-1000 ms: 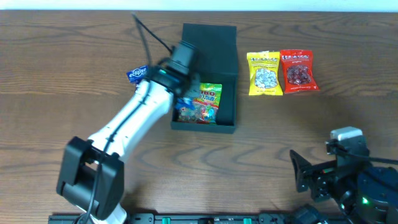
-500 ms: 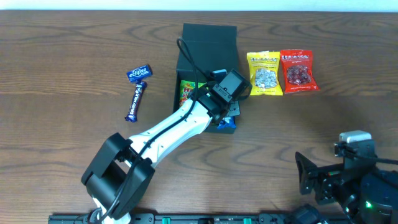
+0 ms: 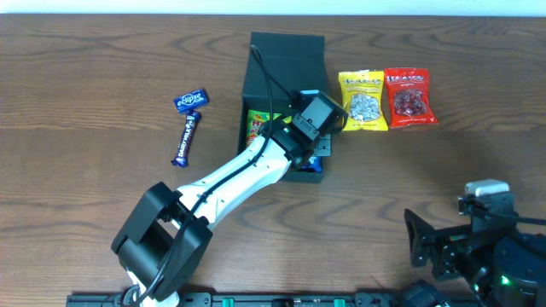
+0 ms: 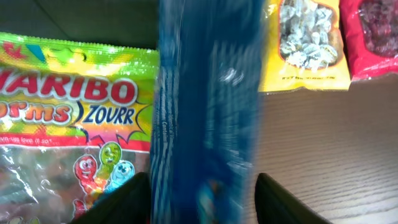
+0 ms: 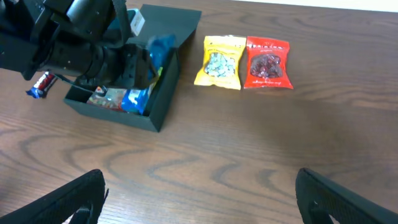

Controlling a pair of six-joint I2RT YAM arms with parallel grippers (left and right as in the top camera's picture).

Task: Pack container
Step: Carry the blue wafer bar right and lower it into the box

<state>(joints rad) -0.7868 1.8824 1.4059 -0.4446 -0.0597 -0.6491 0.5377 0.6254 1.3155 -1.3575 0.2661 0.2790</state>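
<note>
Left gripper (image 4: 205, 202) letting go of a blue packet (image 4: 208, 93) over the open container (image 3: 286, 60)

The dark teal container sits open on the wooden surface (image 3: 102, 51), lid flap folded back at its far side, with a Haribo Worms Zourr bag (image 4: 68, 112) lying flat inside. The left gripper's jaws are apart, with the blue packet falling loose between them over the container's wall on the side facing a yellow snack packet (image 3: 363, 100) and a red one (image 3: 409, 96). On the container's other side lie a small blue gum packet (image 3: 191, 100) and a dark blue bar (image 3: 185, 139). The right gripper (image 5: 199, 186) is spread wide with nothing in it, well away from the container's near side.
</note>
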